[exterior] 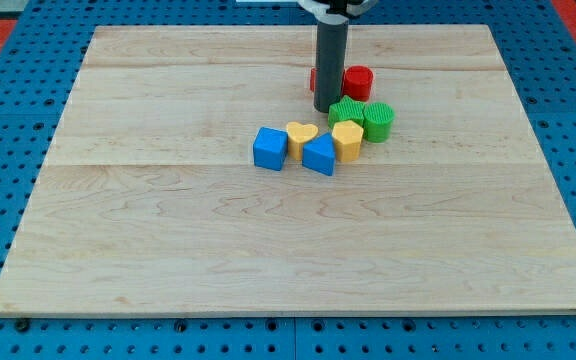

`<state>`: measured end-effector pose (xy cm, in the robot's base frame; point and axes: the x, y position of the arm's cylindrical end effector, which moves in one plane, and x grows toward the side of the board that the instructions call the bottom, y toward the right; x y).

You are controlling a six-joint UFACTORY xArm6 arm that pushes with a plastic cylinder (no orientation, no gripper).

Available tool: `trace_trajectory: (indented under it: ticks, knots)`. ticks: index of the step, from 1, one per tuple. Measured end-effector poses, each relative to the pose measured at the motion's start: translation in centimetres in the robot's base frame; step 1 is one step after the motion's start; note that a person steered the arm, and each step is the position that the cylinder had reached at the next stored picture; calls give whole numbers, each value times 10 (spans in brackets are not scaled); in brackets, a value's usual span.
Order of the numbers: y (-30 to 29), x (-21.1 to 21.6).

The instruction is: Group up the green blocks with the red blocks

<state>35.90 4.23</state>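
To finish the step well, the push should be short and slow, nudging the red pieces toward the view's bottom against the greens without scattering the yellow and blue ones nearby. My tip (pixel 325 108) rests on the pale wooden desk (pixel 148 250), just at the view's left of the green ribbed star-like block (pixel 346 111), with a red block (pixel 314 78) half hidden behind the rod. The red ribbed cylinder (pixel 358 81) sits just above the greens, near the green ribbed cylinder (pixel 379 120). The end effector is a plain rod with nothing to open; it holds nothing, and whether it touches a block I cannot tell
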Motion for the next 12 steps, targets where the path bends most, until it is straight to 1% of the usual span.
trace_trajectory:
  ticks: [1, 2, 3, 4, 5, 6, 7, 8, 9, 10, 11, 12]
  knots:
    - [5, 31]
    - [32, 59]
    - [53, 67]
    - [48, 80]
    - [57, 95]
    - [93, 85]
    - [112, 65]
    - [111, 35]
    - [94, 9]
    - [53, -13]
    - [47, -6]
    - [84, 49]
